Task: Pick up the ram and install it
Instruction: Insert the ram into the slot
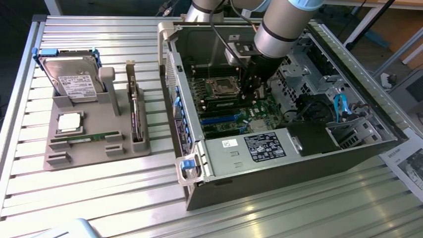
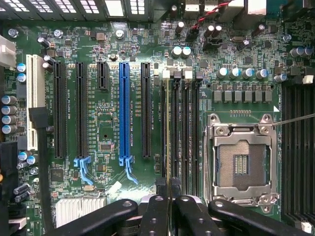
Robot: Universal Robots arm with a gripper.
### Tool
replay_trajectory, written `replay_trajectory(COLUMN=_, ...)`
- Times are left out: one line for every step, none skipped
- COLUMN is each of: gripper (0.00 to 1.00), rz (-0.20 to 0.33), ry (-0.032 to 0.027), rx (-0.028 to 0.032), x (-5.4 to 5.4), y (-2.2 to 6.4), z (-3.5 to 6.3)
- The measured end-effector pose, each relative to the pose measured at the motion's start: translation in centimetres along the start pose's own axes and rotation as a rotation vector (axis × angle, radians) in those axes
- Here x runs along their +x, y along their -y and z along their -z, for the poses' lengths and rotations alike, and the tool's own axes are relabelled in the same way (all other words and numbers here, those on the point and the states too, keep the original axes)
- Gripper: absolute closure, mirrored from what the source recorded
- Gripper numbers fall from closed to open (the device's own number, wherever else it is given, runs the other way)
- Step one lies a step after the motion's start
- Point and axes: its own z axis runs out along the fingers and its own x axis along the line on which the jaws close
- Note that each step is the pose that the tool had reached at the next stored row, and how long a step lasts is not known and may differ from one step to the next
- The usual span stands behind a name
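Note:
My gripper (image 2: 169,189) is shut on the ram (image 2: 169,132), which I see edge-on as a thin pale green line running away from the fingertips. The stick lies along one of the dark memory slots (image 2: 183,132) on the green motherboard, between the long expansion slots and the empty processor socket (image 2: 239,162). I cannot tell whether the ram touches the slot. In the exterior view the arm reaches down into the open computer case (image 1: 231,148), with the gripper (image 1: 253,94) low over the board next to the socket.
On the exterior view's left stands a grey parts holder (image 1: 92,148) with a hard drive (image 1: 74,79), a silver processor chip (image 1: 69,122), a dark expansion card (image 1: 135,116) and another green stick (image 1: 86,138). Case walls, drive cages and cables surround the gripper. A blue slot (image 2: 125,113) lies nearby.

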Motion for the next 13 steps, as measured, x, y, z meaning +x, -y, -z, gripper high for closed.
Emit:
replay_trajectory(gripper=0.88, rz=0.0, ry=0.0, rx=0.0, x=0.0, y=0.0, z=0.0)
replay_trajectory(gripper=0.88, rz=0.0, ry=0.0002, rx=0.0001, x=0.0, y=0.0, z=-0.01)
replay_trajectory(gripper=0.88, rz=0.0, ry=0.0002, rx=0.0001, x=0.0, y=0.0, z=-0.01)
replay_trajectory(gripper=0.88, rz=0.0, ry=0.0002, rx=0.0, x=0.0, y=0.0, z=-0.01)
replay_trajectory(gripper=0.88, rz=0.0, ry=0.0002, rx=0.0001, x=0.0, y=0.0, z=-0.01)
replay_trajectory(gripper=0.87, rz=0.0, ry=0.0003, rx=0.0001, x=0.0, y=0.0, z=-0.01)
replay_trajectory(gripper=0.87, rz=0.0, ry=0.0004, rx=0.0001, x=0.0, y=0.0, z=-0.02)
replay_trajectory(gripper=0.8, rz=0.0, ry=0.0003, rx=0.0001, x=0.0, y=0.0, z=-0.01)
replay_trajectory(gripper=0.8, rz=0.0, ry=0.0003, rx=0.0001, x=0.0, y=0.0, z=-0.01)
replay_trajectory(gripper=0.8, rz=0.0, ry=0.0003, rx=0.0001, x=0.0, y=0.0, z=-0.01)
replay_trajectory(gripper=0.8, rz=0.0, ry=0.0003, rx=0.0001, x=0.0, y=0.0, z=-0.01)
replay_trajectory(gripper=0.8, rz=0.0, ry=0.0003, rx=0.0001, x=0.0, y=0.0, z=-0.01)
replay_trajectory(gripper=0.8, rz=0.0, ry=0.0002, rx=0.0001, x=0.0, y=0.0, z=0.0)
